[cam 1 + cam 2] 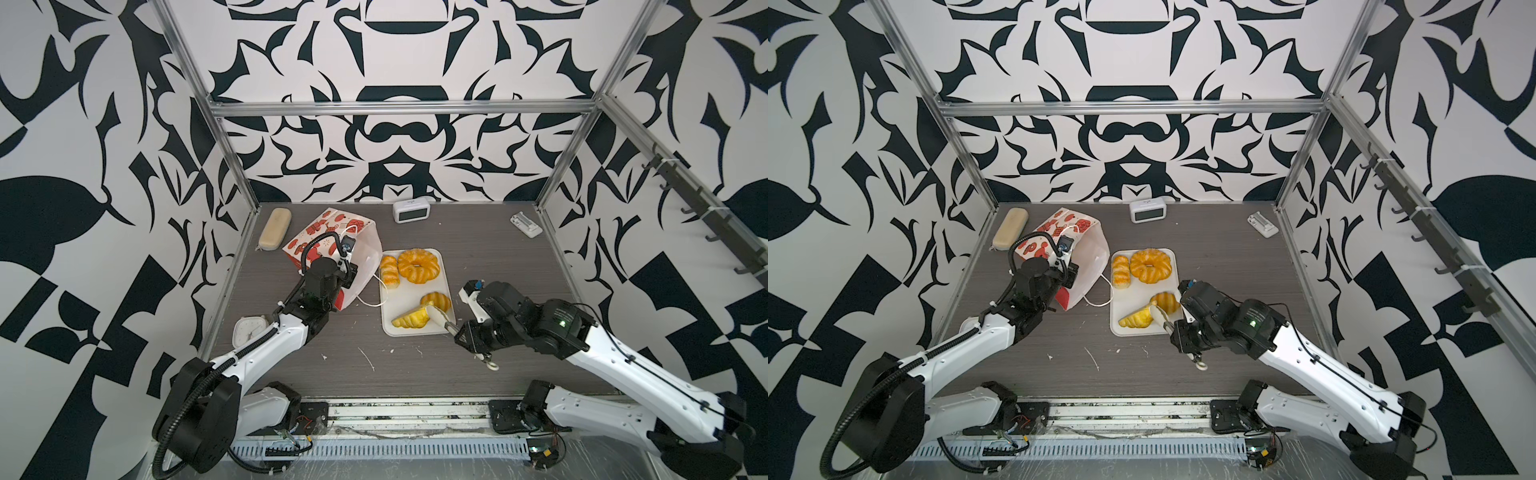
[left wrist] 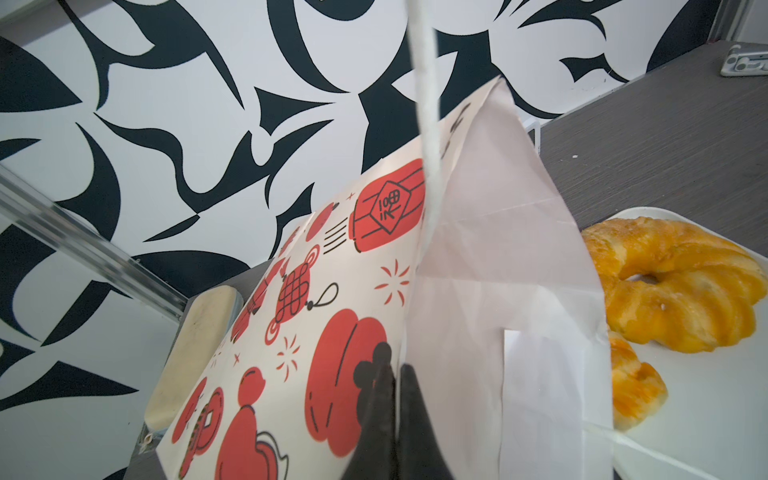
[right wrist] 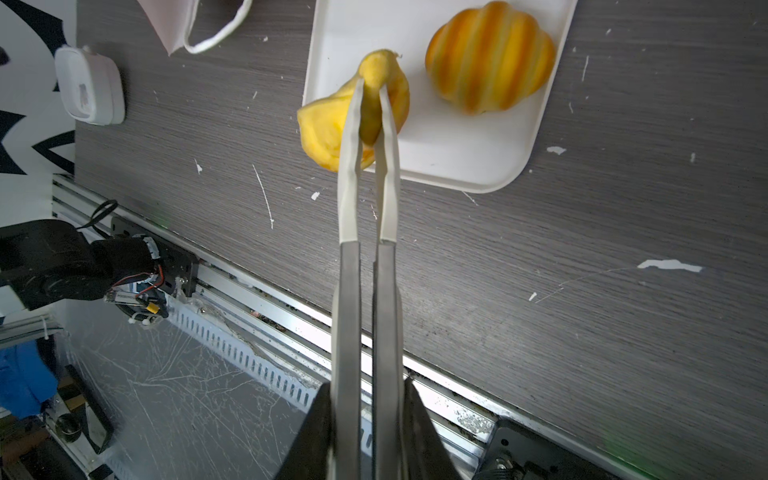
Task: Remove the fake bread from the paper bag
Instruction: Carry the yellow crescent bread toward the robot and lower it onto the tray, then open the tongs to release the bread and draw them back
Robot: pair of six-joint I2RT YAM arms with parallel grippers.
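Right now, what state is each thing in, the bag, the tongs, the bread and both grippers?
left gripper, shut on bag rim.
bag, tilted, mouth held open.
right gripper, shut on tongs.
tongs, squeezed on croissant.
croissant, gripped, over tray corner.
ring loaf, resting on tray.

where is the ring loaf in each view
In a top view: ring loaf mid-picture, far end of white tray.
In a top view: ring loaf likewise.
Left wrist: beside the paper bag, on the tray.
Right wrist: not in it.
Shared landmark: the white tray.
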